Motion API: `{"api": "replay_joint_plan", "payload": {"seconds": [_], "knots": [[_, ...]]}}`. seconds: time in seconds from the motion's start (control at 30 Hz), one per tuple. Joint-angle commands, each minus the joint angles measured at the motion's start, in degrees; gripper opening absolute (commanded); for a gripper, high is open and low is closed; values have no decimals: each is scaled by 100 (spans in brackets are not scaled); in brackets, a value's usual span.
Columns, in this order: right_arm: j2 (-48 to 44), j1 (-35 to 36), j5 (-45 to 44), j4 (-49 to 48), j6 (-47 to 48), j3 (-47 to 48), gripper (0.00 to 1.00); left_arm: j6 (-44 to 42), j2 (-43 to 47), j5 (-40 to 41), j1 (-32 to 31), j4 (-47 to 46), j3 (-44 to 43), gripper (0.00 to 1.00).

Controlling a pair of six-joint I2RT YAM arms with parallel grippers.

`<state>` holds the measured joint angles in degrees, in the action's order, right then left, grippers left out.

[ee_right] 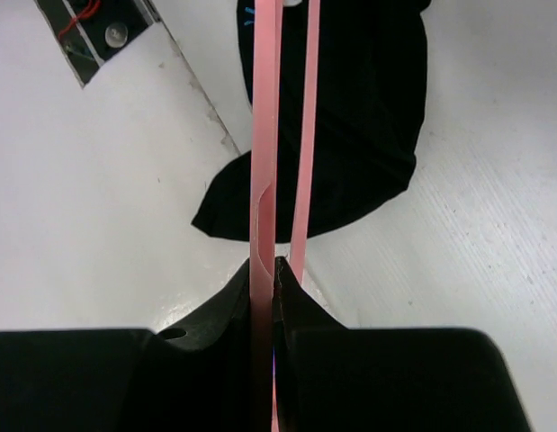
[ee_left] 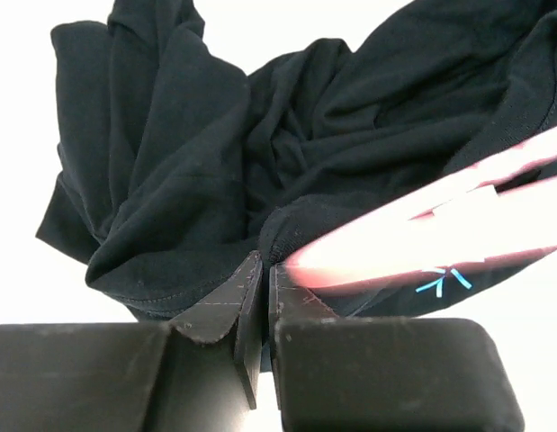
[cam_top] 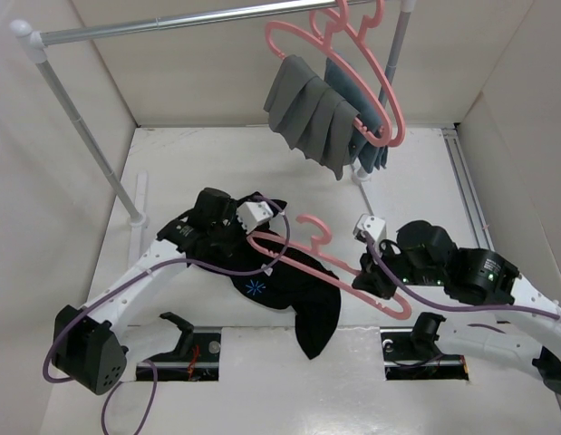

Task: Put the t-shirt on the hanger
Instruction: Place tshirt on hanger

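Note:
The black t-shirt (cam_top: 294,288) lies crumpled in the middle of the table, its light-blue star mark (cam_top: 254,289) facing up. The pink hanger (cam_top: 330,261) lies slanted over it, hook (cam_top: 318,231) toward the back. My left gripper (cam_top: 236,237) is shut on a fold of the t-shirt (ee_left: 170,180) at the shirt's left end; in the left wrist view the gripper (ee_left: 263,266) has the hanger (ee_left: 440,236) blurred just to its right. My right gripper (cam_top: 369,277) is shut on the hanger's right shoulder bar; in the right wrist view the gripper (ee_right: 265,268) pinches the hanger (ee_right: 265,135), with the t-shirt (ee_right: 359,135) beyond.
A metal rail (cam_top: 171,25) at the back carries two like pink hangers, one with grey pleated cloth (cam_top: 307,111), one with blue cloth (cam_top: 369,149). Its left post (cam_top: 85,131) slants down to the table. Two black brackets (cam_top: 182,328) (cam_top: 428,328) stand by slots at the near edge. White walls enclose the table.

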<state>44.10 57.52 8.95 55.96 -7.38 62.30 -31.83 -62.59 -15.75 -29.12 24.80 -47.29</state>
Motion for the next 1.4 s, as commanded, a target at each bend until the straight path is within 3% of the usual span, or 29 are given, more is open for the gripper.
{"api": "replay_joint_plan", "payload": {"seconds": [0.0, 0.1, 0.5, 0.77, 0.97, 1.23, 1.27, 1.3, 1.37], "knots": [[-50, 93, 256, 72, -62, -86, 0, 38, -34, 10, 12, 34, -237, 0], [-120, 93, 3, 134, -115, -156, 0, -15, -34, 63, 12, 34, -343, 0], [38, 93, -746, -366, -168, -227, 0, -429, 18, -1052, 12, 720, -571, 0], [319, 234, -508, -1762, 78, -421, 0, 230, -175, -1870, 12, 833, -1791, 0], [-199, 234, -1157, -2906, 131, -877, 0, 292, -220, -2563, 12, 1343, -2776, 0], [72, 234, -1308, -4382, 755, -1440, 0, 556, 45, -3329, 12, 966, -2979, 0], [212, 234, -1308, -4384, 834, -1492, 0, 225, 45, -3329, 12, 1087, -2979, 6], [266, 234, -1378, -4462, 834, -1493, 0, 4, 45, -3330, 12, 1367, -2979, 21], [318, 234, -1501, -4550, 905, -1685, 0, -671, 98, -3330, 12, 1798, -2979, 36]]}}
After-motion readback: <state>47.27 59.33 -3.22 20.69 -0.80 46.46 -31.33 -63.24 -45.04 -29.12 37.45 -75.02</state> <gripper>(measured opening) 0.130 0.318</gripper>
